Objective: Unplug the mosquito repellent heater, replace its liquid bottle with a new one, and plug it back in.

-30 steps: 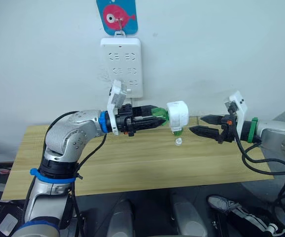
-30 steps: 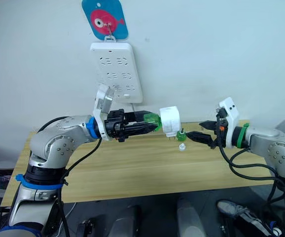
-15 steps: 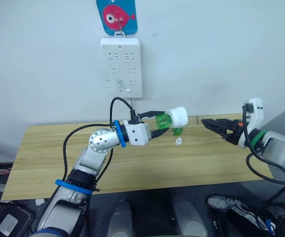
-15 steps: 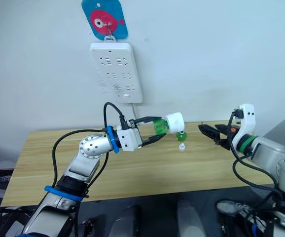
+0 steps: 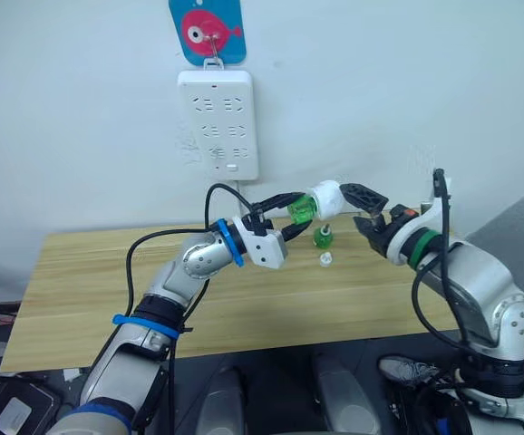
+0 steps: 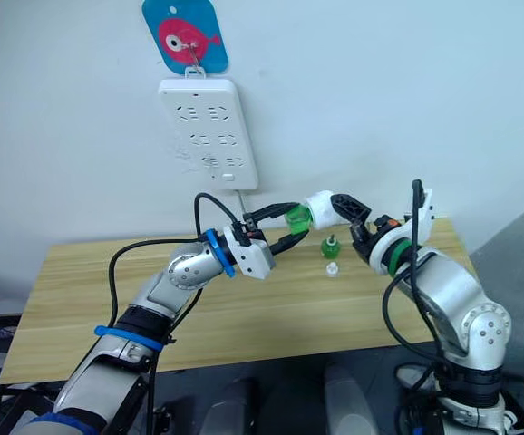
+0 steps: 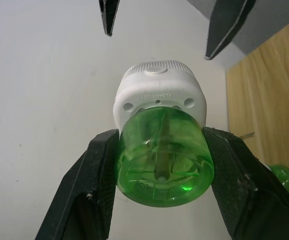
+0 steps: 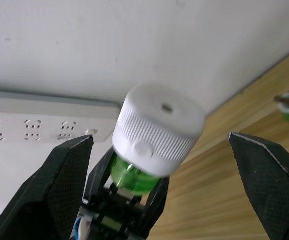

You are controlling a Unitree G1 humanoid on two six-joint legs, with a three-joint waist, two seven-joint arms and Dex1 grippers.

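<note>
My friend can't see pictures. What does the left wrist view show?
The left gripper is shut on the green bottle, which is screwed into the white heater. Beyond it, the right gripper is open, with a white wall behind and a wooden table to one side.

Both head views look forward and down. The left wrist view looks closely along its fingers (image 7: 94, 185) toward the wall. The right wrist view faces it; both share the heater (image 8: 157, 127).

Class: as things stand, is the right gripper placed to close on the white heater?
Probably not yet. The right gripper is open, its fingers still short of the heater, which the left gripper holds by its green bottle.
</note>
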